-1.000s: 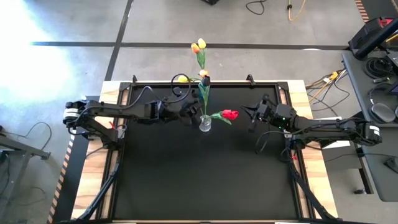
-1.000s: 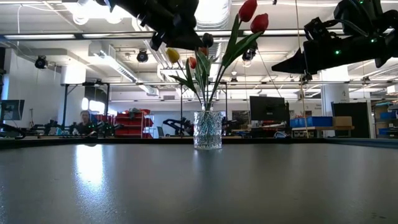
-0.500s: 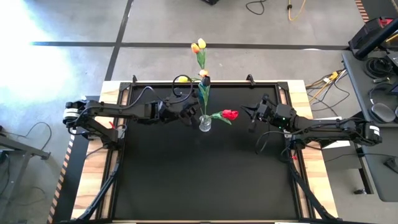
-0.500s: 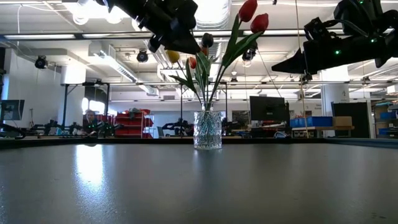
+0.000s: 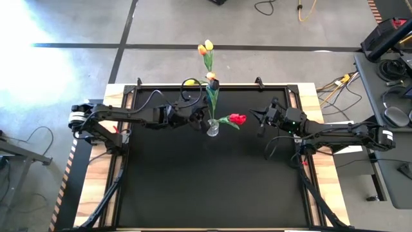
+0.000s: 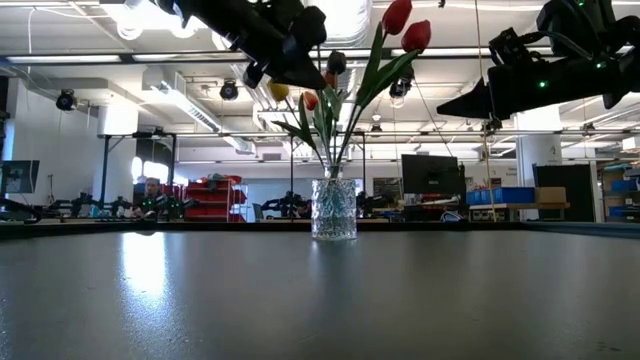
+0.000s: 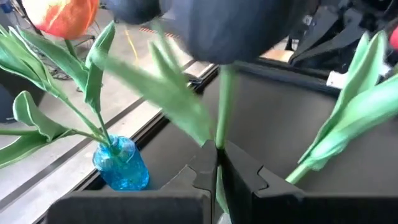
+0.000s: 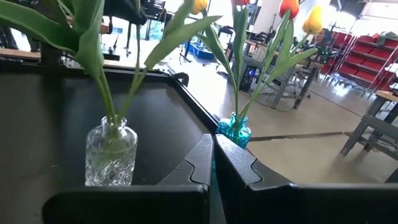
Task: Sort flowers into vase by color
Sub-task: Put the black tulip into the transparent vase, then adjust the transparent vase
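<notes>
Since the earlier frame, the left end effector (image 7: 217, 165) has barely moved; its fingers now pinch the stem of the dark tulip (image 7: 214, 25). Right end effector (image 5: 255, 116) waits beside the red tulips (image 5: 238, 118), fingers pressed together, empty. Judged status: the dark tulip still needs moving; yellow and orange tulips (image 5: 205, 48) stand in the blue vase (image 8: 234, 129) on the tabletop (image 5: 212, 187).

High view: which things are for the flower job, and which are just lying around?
For the job:
- clear vase holding red tulips
- blue vase holding orange and yellow tulips
- dark tulip, stem pinched by the left gripper
- right gripper, shut, beside the clear vase

Just lying about:
- cables on the floor
- gear on the side desk
</notes>
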Available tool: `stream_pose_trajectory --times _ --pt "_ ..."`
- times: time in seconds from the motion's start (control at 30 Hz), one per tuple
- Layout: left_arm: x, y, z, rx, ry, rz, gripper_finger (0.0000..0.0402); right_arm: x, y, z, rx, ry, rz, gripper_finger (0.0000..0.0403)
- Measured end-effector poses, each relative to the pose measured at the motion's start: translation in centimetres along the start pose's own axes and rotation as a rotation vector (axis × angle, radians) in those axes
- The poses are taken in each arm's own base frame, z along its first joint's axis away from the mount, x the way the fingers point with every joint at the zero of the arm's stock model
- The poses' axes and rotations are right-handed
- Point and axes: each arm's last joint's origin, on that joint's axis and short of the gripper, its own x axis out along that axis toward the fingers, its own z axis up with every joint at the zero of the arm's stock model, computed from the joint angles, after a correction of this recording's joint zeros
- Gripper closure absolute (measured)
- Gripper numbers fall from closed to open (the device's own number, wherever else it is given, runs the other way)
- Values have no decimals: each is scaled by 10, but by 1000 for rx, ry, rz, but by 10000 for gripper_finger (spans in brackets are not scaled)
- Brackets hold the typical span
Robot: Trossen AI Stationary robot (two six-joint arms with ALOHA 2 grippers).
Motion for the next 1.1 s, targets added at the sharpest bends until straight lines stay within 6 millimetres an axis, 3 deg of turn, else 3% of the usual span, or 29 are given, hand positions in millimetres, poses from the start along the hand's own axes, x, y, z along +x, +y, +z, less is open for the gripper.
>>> stream_pose_trajectory --times 0.4,0.9,1.1 --pt "4 -2 -7 -19 38 -15 397 0 0 0 0 1 0 394" --pt "2 -5 1 -9 27 -47 294 0 0 0 2 -1 0 394" --pt "0 -6 -1 21 40 -28 284 0 0 0 1 4 1 394"
